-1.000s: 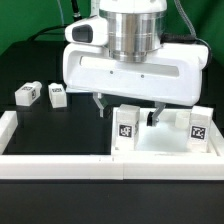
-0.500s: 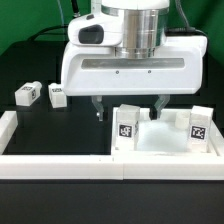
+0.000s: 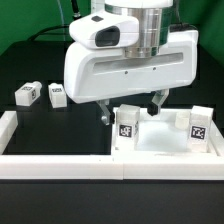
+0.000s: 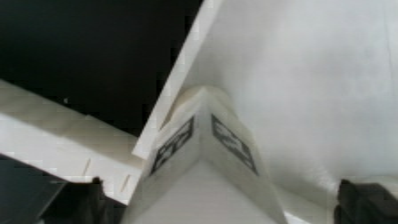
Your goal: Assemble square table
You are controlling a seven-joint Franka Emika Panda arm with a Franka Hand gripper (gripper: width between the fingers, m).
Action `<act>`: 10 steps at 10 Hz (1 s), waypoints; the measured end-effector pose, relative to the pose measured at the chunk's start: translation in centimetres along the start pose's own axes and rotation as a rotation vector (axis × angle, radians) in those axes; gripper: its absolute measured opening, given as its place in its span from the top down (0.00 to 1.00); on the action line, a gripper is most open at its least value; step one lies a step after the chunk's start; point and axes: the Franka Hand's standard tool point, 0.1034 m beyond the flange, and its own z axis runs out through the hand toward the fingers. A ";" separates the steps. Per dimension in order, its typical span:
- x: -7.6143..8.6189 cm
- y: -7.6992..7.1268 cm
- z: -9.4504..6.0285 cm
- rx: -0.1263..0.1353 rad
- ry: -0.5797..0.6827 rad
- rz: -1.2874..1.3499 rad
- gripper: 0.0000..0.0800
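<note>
The step in hand looks like letting go of an upright leg and backing away from it, with two legs already standing on the tabletop [image 3: 160, 142]. The tabletop lies on the counter [image 3: 45, 130] against the front edge's border rail [image 3: 60, 166], toward the exterior view's right. The gripper [image 3: 131, 108] hangs around the top of a tagged upright leg with its jaws spread, pinching nothing. In the wrist view that leg [image 4: 199, 150] sits between the dark fingertips [image 4: 365, 196].

The next move likely calls for rising clear of the standing leg with the jaws open.

One leg [image 3: 25, 95] and a second leg [image 3: 57, 96] lie well apart from the tabletop, toward the counter's far edge at the exterior view's left.

The other two legs stand on the tabletop in the exterior view. The gripper's fingers hide small parts of the tabletop's far side. Whether a fingertip touches the rim I cannot tell, and the wrist view is blurred.
</note>
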 end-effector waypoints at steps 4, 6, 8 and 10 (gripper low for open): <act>-1.7 -0.6 -0.3 0.002 0.024 0.145 0.19; -1.7 -0.6 -0.2 0.003 0.022 0.145 0.19; -2.6 -0.7 -0.2 0.006 0.019 0.151 0.19; -5.0 -2.8 0.3 0.009 0.018 0.202 0.19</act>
